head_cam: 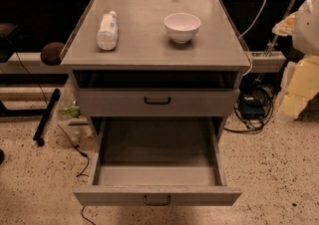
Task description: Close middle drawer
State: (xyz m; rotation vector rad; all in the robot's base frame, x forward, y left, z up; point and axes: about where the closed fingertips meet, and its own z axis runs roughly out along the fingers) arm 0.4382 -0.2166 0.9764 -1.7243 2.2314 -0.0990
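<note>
The middle drawer (pixel 157 195) is pulled far out towards me. It is a wide grey box with a small black bar handle (pixel 157 200) at the centre of its front, and its inside is bare. Above it the top drawer (pixel 157 102) sits nearly shut, with a dark gap under the cabinet top. The lowest drawer is hidden beneath the open one. My gripper (pixel 299 94) shows as a pale shape at the right edge, level with the top drawer, well to the right of the cabinet and touching nothing.
On the cabinet top (pixel 149 45) a plastic bottle (pixel 107 31) lies on its side at the left and a white bowl (pixel 182 26) stands at the right. Cables (pixel 251 114) and a blue box lie on the speckled floor to the right. A black stand foot (pixel 45 117) is at the left.
</note>
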